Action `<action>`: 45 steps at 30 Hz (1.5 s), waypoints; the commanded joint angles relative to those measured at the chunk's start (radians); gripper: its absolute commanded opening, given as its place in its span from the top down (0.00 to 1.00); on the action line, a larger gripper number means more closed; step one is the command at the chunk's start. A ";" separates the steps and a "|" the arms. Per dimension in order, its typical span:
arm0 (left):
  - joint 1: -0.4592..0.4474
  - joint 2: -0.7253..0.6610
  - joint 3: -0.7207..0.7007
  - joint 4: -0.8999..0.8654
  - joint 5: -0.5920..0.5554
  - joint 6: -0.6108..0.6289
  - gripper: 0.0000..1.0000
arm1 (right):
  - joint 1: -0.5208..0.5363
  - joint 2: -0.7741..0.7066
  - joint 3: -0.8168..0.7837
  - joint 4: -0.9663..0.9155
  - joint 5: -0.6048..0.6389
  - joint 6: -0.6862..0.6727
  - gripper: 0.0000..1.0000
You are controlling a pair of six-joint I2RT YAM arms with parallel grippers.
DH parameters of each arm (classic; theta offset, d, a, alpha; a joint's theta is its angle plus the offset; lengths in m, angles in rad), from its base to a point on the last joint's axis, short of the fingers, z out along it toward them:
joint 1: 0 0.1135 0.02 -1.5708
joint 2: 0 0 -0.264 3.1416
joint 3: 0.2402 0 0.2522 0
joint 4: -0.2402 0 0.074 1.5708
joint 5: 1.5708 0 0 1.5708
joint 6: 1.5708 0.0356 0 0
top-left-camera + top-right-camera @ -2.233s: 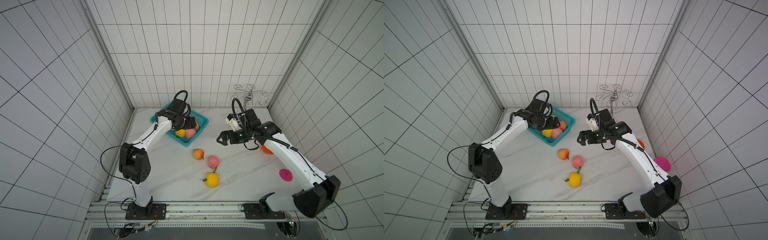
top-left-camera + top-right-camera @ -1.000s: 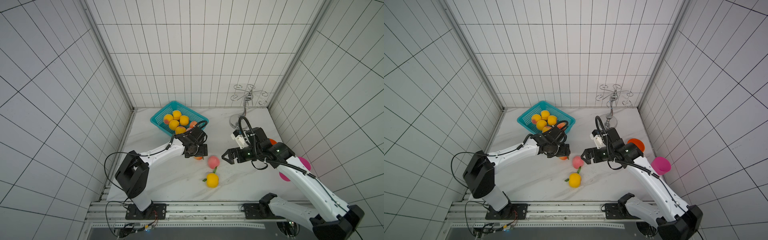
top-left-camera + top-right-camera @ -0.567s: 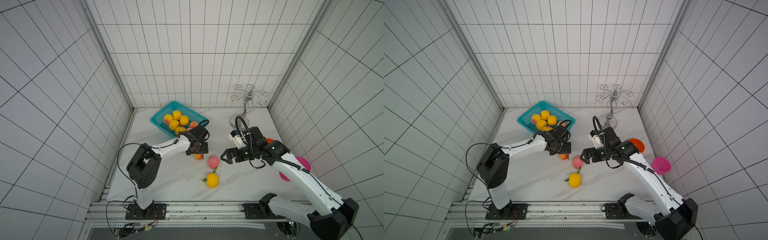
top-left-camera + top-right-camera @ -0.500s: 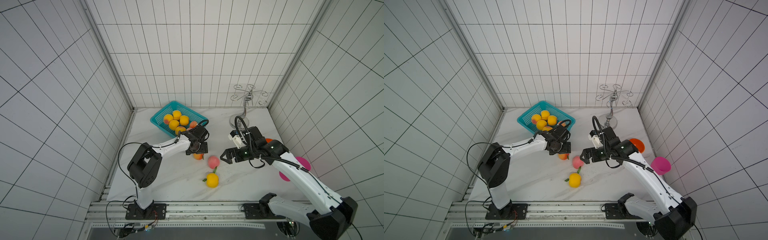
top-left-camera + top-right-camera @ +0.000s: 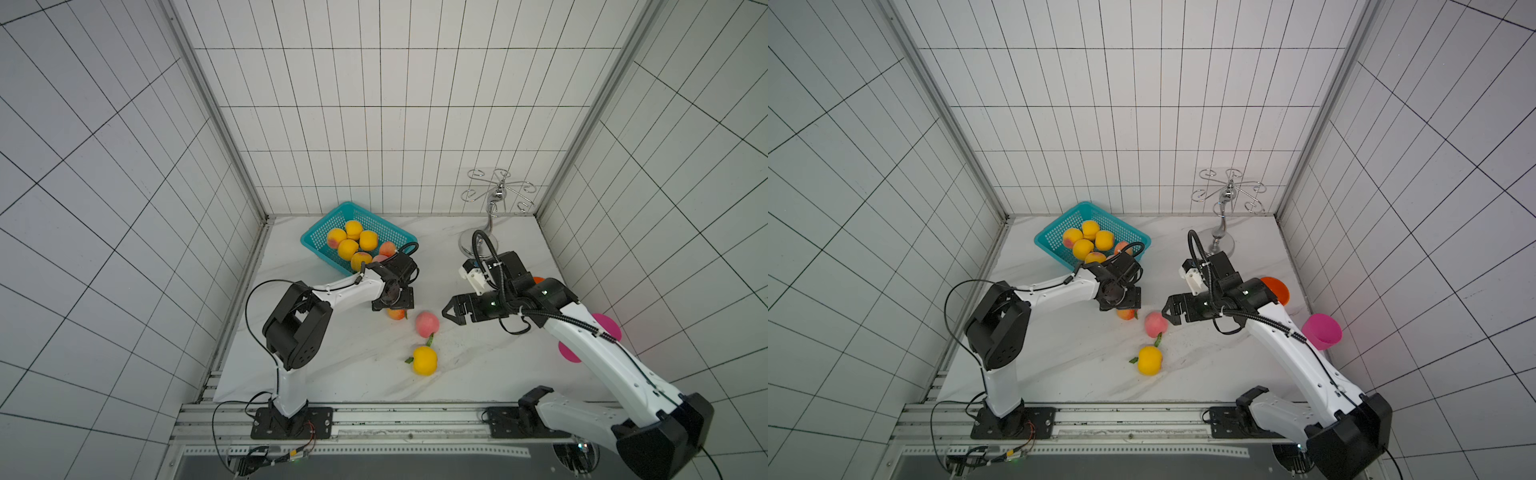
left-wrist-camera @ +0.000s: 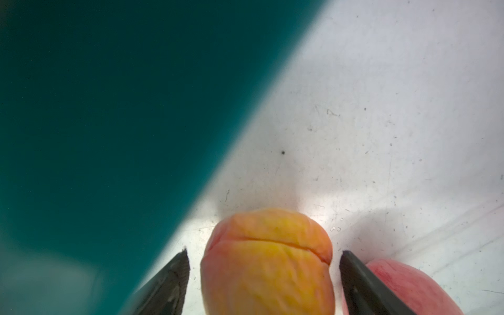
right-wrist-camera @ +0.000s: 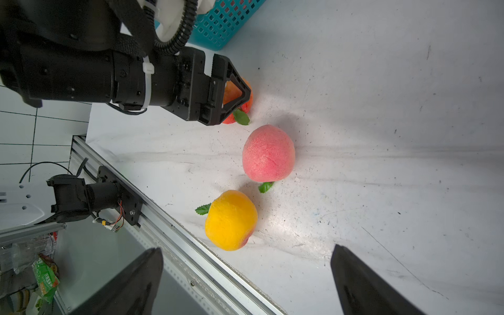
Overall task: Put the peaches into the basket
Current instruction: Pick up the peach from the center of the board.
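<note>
My left claw [image 6: 264, 253] straddles, not yet touching, the wrinkled orange-yellow toy peach [image 6: 268, 275] on the white marble worktop [image 5: 353, 374] beside the teal mesh plastic basket [image 5: 321, 243], near side, right claw [image 5: 448, 312] gaping empty; I'd judge it light, squashy, best pinched across its middle.
</note>
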 commanded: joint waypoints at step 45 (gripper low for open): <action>-0.052 -0.129 0.257 -0.188 -0.102 0.006 0.35 | -0.026 -0.072 0.064 -0.001 -0.022 -0.034 0.00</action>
